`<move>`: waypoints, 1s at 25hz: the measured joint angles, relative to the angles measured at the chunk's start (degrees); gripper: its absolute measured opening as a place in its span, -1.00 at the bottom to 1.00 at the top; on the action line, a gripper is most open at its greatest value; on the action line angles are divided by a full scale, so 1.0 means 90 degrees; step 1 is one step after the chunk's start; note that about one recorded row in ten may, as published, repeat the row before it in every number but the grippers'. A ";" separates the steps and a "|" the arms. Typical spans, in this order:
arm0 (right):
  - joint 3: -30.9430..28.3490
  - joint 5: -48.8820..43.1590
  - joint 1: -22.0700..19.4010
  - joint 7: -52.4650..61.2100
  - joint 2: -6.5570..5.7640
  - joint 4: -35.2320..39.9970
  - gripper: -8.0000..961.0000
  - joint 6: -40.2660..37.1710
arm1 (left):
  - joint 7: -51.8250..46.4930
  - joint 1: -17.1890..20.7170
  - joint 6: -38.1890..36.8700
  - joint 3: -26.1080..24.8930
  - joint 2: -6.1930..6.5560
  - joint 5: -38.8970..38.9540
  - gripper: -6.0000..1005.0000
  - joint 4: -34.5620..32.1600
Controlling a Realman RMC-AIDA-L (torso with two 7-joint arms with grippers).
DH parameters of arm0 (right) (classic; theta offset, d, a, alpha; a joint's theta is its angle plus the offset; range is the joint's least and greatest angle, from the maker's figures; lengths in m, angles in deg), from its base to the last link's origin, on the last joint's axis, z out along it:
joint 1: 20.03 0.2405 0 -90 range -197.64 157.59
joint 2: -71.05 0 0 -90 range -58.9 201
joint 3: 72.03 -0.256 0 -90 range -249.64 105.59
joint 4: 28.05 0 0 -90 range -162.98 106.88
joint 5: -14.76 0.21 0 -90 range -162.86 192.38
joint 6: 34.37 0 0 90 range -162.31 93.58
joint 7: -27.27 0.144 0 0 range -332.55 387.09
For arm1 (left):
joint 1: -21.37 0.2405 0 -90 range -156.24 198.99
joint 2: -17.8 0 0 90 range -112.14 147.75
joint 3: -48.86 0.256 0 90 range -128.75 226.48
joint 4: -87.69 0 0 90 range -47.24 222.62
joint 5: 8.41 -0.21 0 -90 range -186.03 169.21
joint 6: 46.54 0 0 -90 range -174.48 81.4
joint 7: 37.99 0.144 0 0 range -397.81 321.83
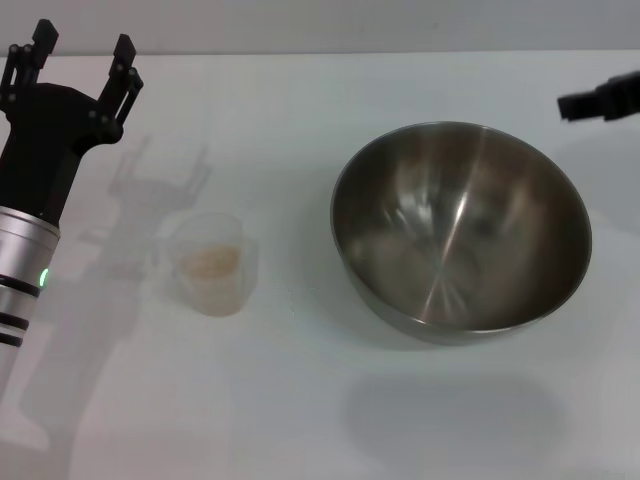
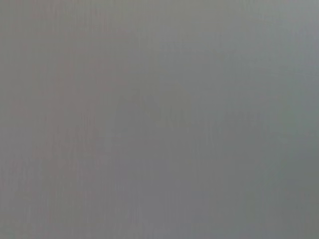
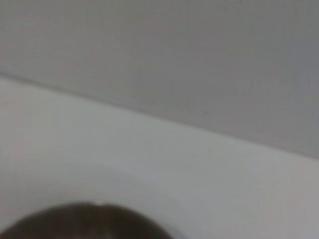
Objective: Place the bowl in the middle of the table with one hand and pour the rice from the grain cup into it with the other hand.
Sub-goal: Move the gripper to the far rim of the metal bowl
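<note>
Bowl (image 1: 461,232) and cup (image 1: 211,264) both sitting on the white surface (image 1: 300,400), nothing picked up yet.

Bowl's right of centre and empty; the cup, with rice (image 1: 210,262) in it, stands well apart on its left. Left hand (image 1: 82,62) hovers far-left with fingers spread, holding nothing. Right hand (image 1: 600,98) just pokes in far-right beyond the bowl, can't tell its grip.

Even bright overhead light, soft shadows on table (image 1: 300,400), glare streaks inside bowl (image 1: 460,230)

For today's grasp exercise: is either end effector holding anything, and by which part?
Nothing is held. The left end effector is open above the table, away from the cup; the right end effector touches nothing.
</note>
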 joint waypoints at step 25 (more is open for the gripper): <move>-0.0083 -0.0196 0.0932 -0.0796 0.0006 -0.2795 0.23 -0.0141 | -0.0010 0.0049 -0.0134 -0.0037 -0.0002 -0.0009 0.52 0.0004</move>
